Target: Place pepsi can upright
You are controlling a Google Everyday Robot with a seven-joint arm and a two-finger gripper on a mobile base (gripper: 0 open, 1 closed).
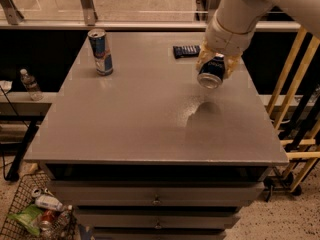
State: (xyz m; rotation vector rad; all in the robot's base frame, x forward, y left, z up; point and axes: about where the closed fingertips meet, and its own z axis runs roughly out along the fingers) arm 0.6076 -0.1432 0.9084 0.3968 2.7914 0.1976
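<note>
My gripper (214, 68) is over the right part of the grey table (130, 119). It is shut on the pepsi can (211, 72), a dark blue can held tilted above the tabletop with one silver end facing the camera. The yellowish fingers (202, 59) clasp the can on both sides. The can's shadow falls on the table just below it. The white arm comes in from the upper right.
A taller, slim blue-and-silver can (100, 51) stands upright at the table's back left. A small dark flat packet (186, 50) lies at the back, just left of the gripper. A wire basket of trash (37, 216) sits on the floor at the lower left; wooden rails (295, 94) stand at right.
</note>
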